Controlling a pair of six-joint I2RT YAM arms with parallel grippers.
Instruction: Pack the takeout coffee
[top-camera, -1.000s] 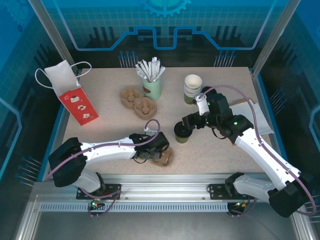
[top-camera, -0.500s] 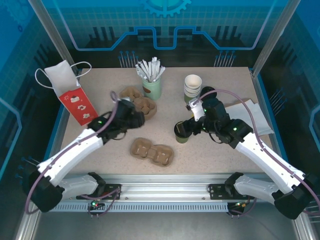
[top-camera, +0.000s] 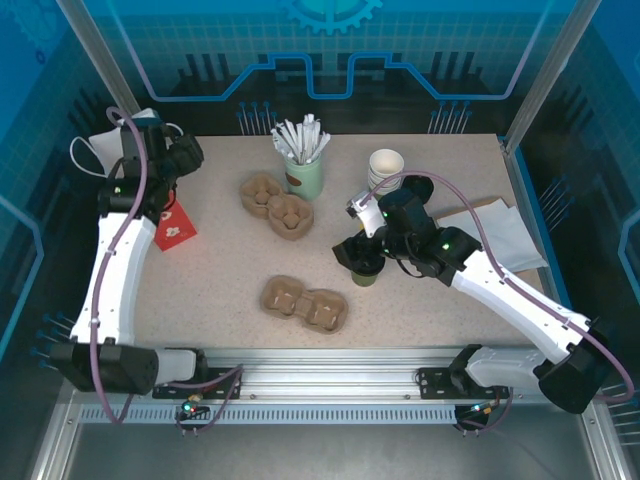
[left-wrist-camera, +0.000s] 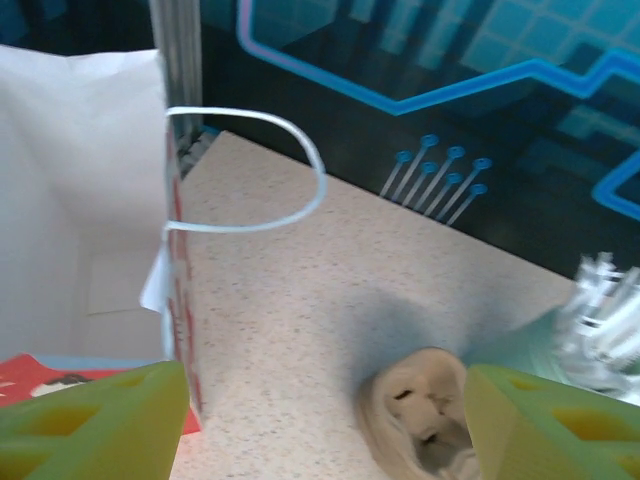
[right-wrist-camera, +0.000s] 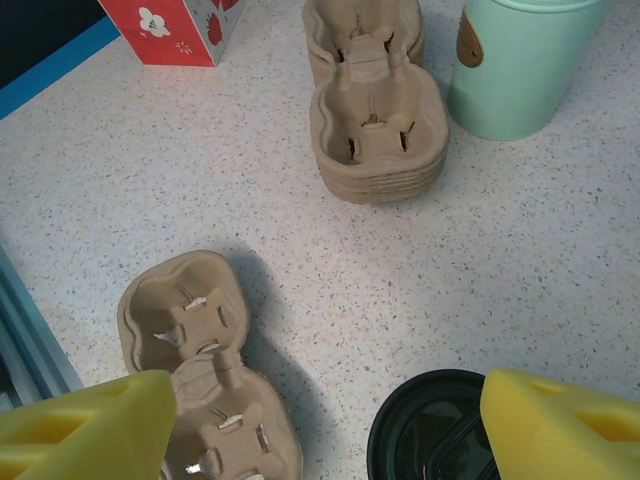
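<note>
The takeout coffee (top-camera: 366, 270), a dark green cup with a black lid (right-wrist-camera: 430, 432), stands upright on the counter (top-camera: 220, 285) right of centre. It is near the right end of a single pulp cup carrier (top-camera: 305, 303) that lies flat with its wells facing up. The right gripper (top-camera: 352, 252) hangs over the cup's left side, jaws spread wide and gripping nothing. From the right wrist, the lid sits low between the yellow fingers (right-wrist-camera: 90, 420), close against one and well apart from the other. The left gripper (top-camera: 186, 155) is up at the far left corner, above the open mouth of the red and white paper bag (top-camera: 176, 228), its jaws likewise wide apart and holding nothing. The left wrist view looks down at the bag's white inside and its looped handle (left-wrist-camera: 250, 170). The coffee is well apart from the bag. Toward the back of the counter are a stack of carriers (top-camera: 275, 203), a pale green cup of white sticks (top-camera: 303, 172) and a stack of lidless cups (top-camera: 386, 172).
</note>
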